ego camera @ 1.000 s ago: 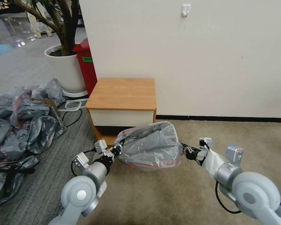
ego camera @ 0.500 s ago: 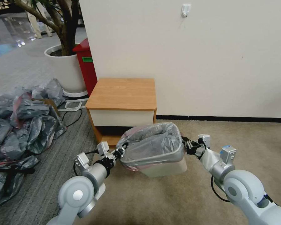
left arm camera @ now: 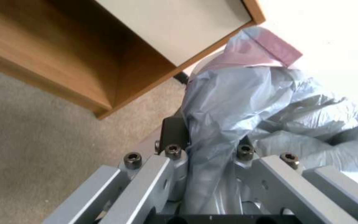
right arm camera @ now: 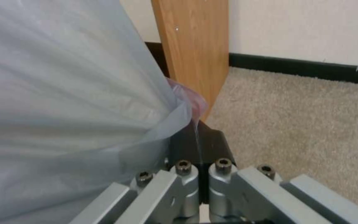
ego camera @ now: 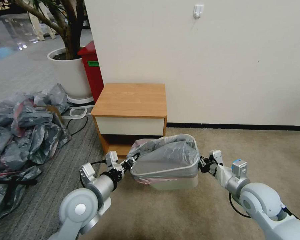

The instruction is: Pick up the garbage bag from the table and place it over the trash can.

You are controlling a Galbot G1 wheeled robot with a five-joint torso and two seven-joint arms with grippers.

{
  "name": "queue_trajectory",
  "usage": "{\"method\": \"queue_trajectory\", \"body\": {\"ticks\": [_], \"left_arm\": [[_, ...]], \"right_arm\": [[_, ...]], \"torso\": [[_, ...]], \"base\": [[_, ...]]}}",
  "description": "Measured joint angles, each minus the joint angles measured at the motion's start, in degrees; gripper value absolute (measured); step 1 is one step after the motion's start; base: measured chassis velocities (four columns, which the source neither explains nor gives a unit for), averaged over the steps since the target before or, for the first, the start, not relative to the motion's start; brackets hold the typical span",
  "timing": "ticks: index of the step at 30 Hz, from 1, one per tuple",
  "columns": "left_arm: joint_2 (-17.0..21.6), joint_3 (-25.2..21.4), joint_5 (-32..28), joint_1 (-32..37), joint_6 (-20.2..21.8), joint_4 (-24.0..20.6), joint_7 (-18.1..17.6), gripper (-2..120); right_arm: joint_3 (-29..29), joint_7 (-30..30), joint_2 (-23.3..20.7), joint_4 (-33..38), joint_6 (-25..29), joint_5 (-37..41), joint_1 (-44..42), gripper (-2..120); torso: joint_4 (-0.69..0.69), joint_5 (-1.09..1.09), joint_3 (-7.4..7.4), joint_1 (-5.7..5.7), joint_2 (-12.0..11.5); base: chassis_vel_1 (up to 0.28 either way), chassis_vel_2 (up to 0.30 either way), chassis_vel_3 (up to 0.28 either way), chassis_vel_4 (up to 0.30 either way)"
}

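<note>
Low in the middle of the head view, the garbage bag (ego camera: 163, 156) was draped over the trash can (ego camera: 176, 181), which stood on the carpet just in front of the table (ego camera: 130, 100). Its grey film puffed up above the rim, and the pink band hung partway down the bin's left side. The left gripper (ego camera: 129, 162) was clamped on the bag's edge at the left of the bin; in the left wrist view, film was bunched between the fingers (left arm camera: 175, 130). The right gripper (ego camera: 203, 164) pinched the opposite edge, and in the right wrist view its dark fingers (right arm camera: 199, 146) were closed on a thin fold. The bag looked feather-light, limp and slippery, likely to billow or tear if tugged hard. To my eye the doubled pink band was the best hold, taken on two opposite sides. The bin itself seemed light enough to tip or slide.
</note>
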Motion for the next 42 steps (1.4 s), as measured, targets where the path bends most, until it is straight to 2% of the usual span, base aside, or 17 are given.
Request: {"method": "queue_trajectory", "body": {"ticks": [15,19,23,24,28,29,34,35,37,39,42], "left_arm": [[-0.1,-1.5,-3.4,-0.5,-0.1,1.1,1.5,9],[-0.1,-1.5,-3.4,-0.7,0.1,1.9,1.6,9],[0.2,-1.5,-2.4,-1.4,0.5,2.9,1.1,9],[0.2,-1.5,-2.4,-1.4,0.5,2.9,1.1,9],[1.7,-1.8,-2.5,-1.9,1.0,3.1,-0.1,7],[1.7,-1.8,-2.5,-1.9,1.0,3.1,-0.1,7],[2.8,-2.5,-2.8,-1.6,1.1,3.1,-0.6,6],[2.8,-2.5,-2.8,-1.6,1.1,3.1,-0.6,6],[2.9,-2.5,-3.2,-1.5,1.1,2.7,-0.8,6],[2.9,-2.5,-3.4,-1.4,1.1,2.6,-0.9,6],[3.0,-2.4,-3.7,-1.4,1.1,2.0,-1.3,6]], "right_arm": [[0.0,-0.4,0.2,-0.8,-0.9,-0.7,-0.1,0],[0.0,1.1,0.7,-0.1,-0.8,-0.1,-0.3,0],[0.9,4.7,1.5,1.7,1.7,3.5,-1.9,18],[0.9,4.7,1.5,1.7,1.7,3.5,-1.9,18],[2.7,5.9,2.4,2.6,7.0,6.8,-4.0,38],[2.7,5.9,2.4,2.6,7.0,6.8,-4.0,38],[5.3,7.8,4.2,3.7,12.5,10.7,-5.6,59],[5.3,7.8,4.2,3.7,12.5,10.7,-5.6,59],[6.0,8.4,4.8,2.9,13.6,12.6,-5.2,70],[6.3,8.6,4.9,2.6,13.7,13.6,-5.1,74],[7.5,9.4,5.1,1.8,12.9,17.5,-5.0,88]], "torso": [[0.0,0.0,0.0,0.0,0.0],[0.01,0.0,0.0,0.0,0.0],[0.01,0.0,0.0,0.0,0.0],[0.01,0.0,0.0,0.0,0.0],[0.0,0.0,0.0,0.0,0.0],[0.0,0.0,0.0,0.0,0.0],[0.0,-0.01,0.0,0.0,0.0],[0.0,-0.01,0.0,0.0,0.0],[0.0,0.0,0.0,0.0,0.0],[0.0,0.0,0.0,0.0,0.0],[0.0,0.0,0.0,0.0,0.0]], "base": [[0.0,0.0,0.0,0.0],[0.0,0.0,0.0,0.0],[0.0,0.0,0.0,0.0],[0.0,0.0,0.0,0.0],[0.0,0.0,0.0,0.0],[0.0,0.0,0.0,0.0],[0.0,0.0,0.0,0.0],[0.0,0.0,0.0,0.0],[0.0,0.0,0.0,0.0],[0.0,0.0,0.0,0.0],[0.0,0.0,0.0,0.0]]}}
